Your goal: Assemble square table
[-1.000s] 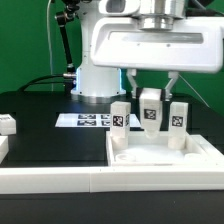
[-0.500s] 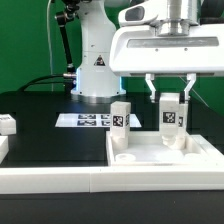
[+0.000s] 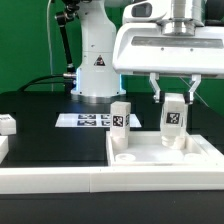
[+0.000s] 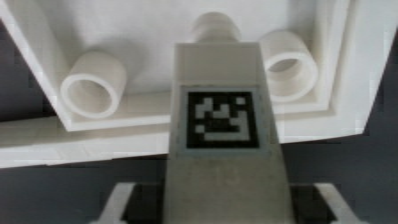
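Two white legs stand upright in the square table top [image 3: 165, 160], which lies rim-up on the black worktop [image 3: 45, 125] towards the exterior view's right. The left leg [image 3: 121, 124] rises free from the top's far left corner, its tag facing the camera. The right leg [image 3: 174, 121] stands at the far right corner, and the gripper [image 3: 174, 100] hangs in front of it with its fingers [image 3: 157, 94] clamped on another leg's upper part from both sides. In the wrist view that held leg [image 4: 226, 120] fills the middle of the picture, tag plain on its face, with the tray's corner and round sockets beyond it. A fourth leg [image 3: 7, 124] lies on the worktop at the exterior view's far left, well apart from the top. The marker board [image 3: 85, 120] lies flat behind, near the robot's base.
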You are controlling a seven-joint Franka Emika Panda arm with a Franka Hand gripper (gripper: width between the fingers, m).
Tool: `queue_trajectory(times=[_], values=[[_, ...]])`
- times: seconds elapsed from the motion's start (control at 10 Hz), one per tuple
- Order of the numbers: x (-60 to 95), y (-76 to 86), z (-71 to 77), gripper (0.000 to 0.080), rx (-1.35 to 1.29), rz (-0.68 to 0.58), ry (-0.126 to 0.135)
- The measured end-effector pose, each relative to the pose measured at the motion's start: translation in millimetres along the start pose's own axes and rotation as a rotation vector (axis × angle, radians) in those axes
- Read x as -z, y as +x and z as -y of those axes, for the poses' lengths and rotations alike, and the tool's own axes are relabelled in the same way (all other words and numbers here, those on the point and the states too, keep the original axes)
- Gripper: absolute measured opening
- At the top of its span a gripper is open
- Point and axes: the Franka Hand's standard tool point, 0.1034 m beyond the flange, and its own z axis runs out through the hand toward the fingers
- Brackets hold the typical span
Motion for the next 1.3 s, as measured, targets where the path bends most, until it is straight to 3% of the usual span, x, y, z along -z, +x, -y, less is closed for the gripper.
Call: queue_trajectory(times=[0.3,0.6,1.3], values=[[-0.9,0.9,0.7,0.0290,0.005,-0.028,0.002],[-0.7,7.8,14.0,0.0290,0.017,-0.214,0.027],[-3.8,6.3,25.2,0.0290,0.032,-0.193,0.028]])
